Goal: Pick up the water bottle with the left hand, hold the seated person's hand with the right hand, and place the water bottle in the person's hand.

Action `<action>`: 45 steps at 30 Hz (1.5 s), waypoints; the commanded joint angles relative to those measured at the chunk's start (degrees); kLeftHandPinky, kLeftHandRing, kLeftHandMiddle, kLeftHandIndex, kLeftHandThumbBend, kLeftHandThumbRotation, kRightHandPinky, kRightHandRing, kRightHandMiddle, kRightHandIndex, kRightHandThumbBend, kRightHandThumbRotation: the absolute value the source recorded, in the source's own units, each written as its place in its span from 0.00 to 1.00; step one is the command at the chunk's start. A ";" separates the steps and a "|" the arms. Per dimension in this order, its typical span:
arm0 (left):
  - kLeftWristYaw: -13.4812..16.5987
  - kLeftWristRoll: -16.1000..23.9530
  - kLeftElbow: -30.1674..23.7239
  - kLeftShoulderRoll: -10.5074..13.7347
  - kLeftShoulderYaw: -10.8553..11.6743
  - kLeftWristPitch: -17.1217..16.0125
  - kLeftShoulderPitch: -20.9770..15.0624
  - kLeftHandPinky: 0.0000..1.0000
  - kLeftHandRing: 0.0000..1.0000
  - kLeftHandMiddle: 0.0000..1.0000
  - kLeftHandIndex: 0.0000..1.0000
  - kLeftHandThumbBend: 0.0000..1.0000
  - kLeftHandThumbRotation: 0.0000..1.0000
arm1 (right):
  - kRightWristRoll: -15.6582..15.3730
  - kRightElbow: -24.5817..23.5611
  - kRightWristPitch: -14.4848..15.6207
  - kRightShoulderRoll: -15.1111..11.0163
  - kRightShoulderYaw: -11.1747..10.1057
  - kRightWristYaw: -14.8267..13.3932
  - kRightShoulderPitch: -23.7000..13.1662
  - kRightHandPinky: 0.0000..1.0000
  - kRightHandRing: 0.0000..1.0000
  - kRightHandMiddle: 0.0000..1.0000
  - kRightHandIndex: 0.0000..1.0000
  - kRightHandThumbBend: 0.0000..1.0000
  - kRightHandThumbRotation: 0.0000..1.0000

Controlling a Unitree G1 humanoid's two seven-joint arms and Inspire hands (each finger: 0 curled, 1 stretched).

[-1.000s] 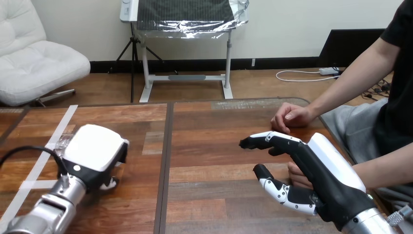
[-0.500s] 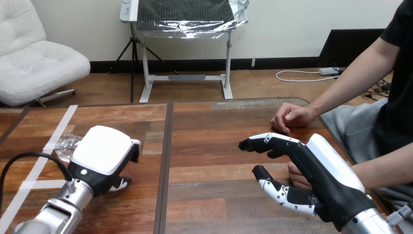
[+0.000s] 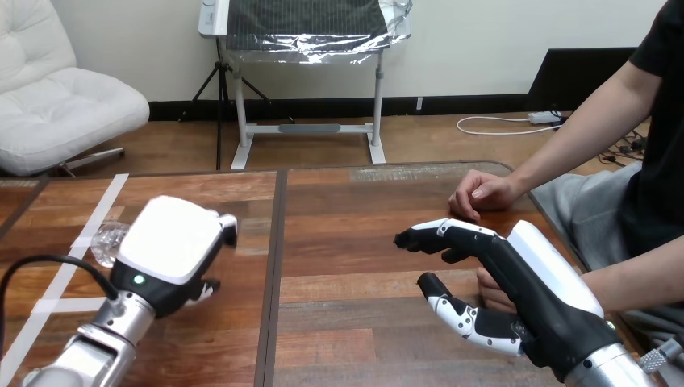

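The clear water bottle pokes out at the left of my left hand, which hangs over the table's left half. The white back of that hand covers the rest of the bottle, and its fingers curl down beside it. My right hand reaches in over the table's right side, fingers straight and pointing left, thumb spread below them. One person's hand shows between that thumb and the fingers, behind the palm; I see no finger curled round it. The person's other hand rests as a loose fist on the table farther back.
The wooden table has a dark seam running front to back down its middle. White tape strips cross the left part. The person sits at the right edge, forearms reaching in over the table.
My left hand has moved right and slightly up, showing more of the bottle at its left side. The right hand and both of the person's hands have stayed put.
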 commanded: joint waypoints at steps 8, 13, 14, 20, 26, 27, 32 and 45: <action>2.54 -1.73 -5.99 2.81 5.49 0.15 1.52 0.59 0.66 0.69 0.71 0.53 0.59 | 1.57 -0.45 -2.14 -0.10 0.56 -0.33 -4.36 0.69 0.74 0.74 0.72 0.23 0.00; 4.01 -2.72 -7.90 2.74 7.25 -0.83 3.11 0.60 0.68 0.70 0.72 0.46 0.70 | 1.79 -0.16 -2.30 0.14 0.69 -0.42 -4.52 0.68 0.73 0.73 0.72 0.22 0.00; 4.06 -2.81 -8.11 2.71 7.45 -0.84 3.28 0.61 0.68 0.71 0.72 0.46 0.72 | 1.73 -0.09 -2.30 0.16 0.73 -0.47 -4.58 0.67 0.73 0.73 0.72 0.22 0.00; 5.09 -2.47 -9.75 2.63 8.52 -0.19 4.59 0.64 0.71 0.73 0.74 0.43 0.76 | 1.64 0.28 -2.78 0.26 0.80 -0.66 -4.85 0.66 0.72 0.72 0.71 0.22 0.00; 5.08 -1.74 -10.54 2.35 9.10 1.80 5.38 0.73 0.78 0.79 0.78 0.43 0.81 | 2.02 0.76 -2.94 0.26 0.77 -0.40 -5.20 0.64 0.71 0.71 0.71 0.22 0.00; 4.29 -2.01 -11.10 2.36 9.35 2.18 5.66 0.75 0.79 0.80 0.79 0.43 0.82 | 1.99 0.80 -2.91 0.25 0.77 -0.40 -5.24 0.64 0.71 0.71 0.71 0.22 0.00; 1.70 -2.85 -12.19 2.24 10.07 3.57 6.18 0.83 0.84 0.85 0.84 0.43 0.90 | 1.72 0.95 -2.95 0.15 0.80 -0.44 -5.44 0.64 0.71 0.72 0.71 0.22 0.00; -8.19 -6.08 -9.03 0.66 11.39 6.47 4.47 0.88 0.90 0.92 0.91 0.45 1.00 | 1.74 1.12 -3.00 -0.08 0.74 -0.26 -5.78 0.64 0.72 0.72 0.71 0.21 0.00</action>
